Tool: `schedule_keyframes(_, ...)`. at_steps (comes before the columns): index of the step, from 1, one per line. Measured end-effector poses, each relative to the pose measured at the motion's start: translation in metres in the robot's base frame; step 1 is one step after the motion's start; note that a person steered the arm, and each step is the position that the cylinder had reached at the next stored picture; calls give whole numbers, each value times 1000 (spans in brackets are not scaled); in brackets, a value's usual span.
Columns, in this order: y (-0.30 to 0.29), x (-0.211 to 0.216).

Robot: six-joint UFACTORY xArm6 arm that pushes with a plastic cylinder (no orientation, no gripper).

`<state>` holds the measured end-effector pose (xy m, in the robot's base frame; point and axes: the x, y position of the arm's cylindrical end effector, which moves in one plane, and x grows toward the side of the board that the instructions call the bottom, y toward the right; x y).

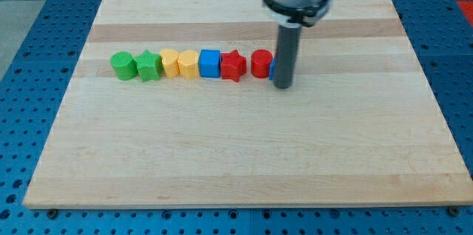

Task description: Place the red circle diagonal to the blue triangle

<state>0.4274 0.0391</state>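
Note:
The red circle [260, 64] stands near the right end of a row of blocks across the upper part of the wooden board [244, 146]. Just right of it, a blue block [272, 71] shows only as a thin sliver behind the rod; its shape cannot be made out. My tip [284, 86] rests on the board directly in front of that blue block, just right of the red circle.
The row runs leftward from the red circle: a red star [233, 65], a blue cube [210, 63], a yellow hexagon [188, 63], a yellow heart [170, 63], a green star [148, 66] and a green cylinder [123, 66]. The board lies on a blue perforated table.

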Motion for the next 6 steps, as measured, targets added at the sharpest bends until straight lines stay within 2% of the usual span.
schedule_keyframes(1,-30,-2)
schedule_keyframes(2,-35,-22)
schedule_keyframes(3,-23,-32)
schedule_keyframes(6,-10,-102)
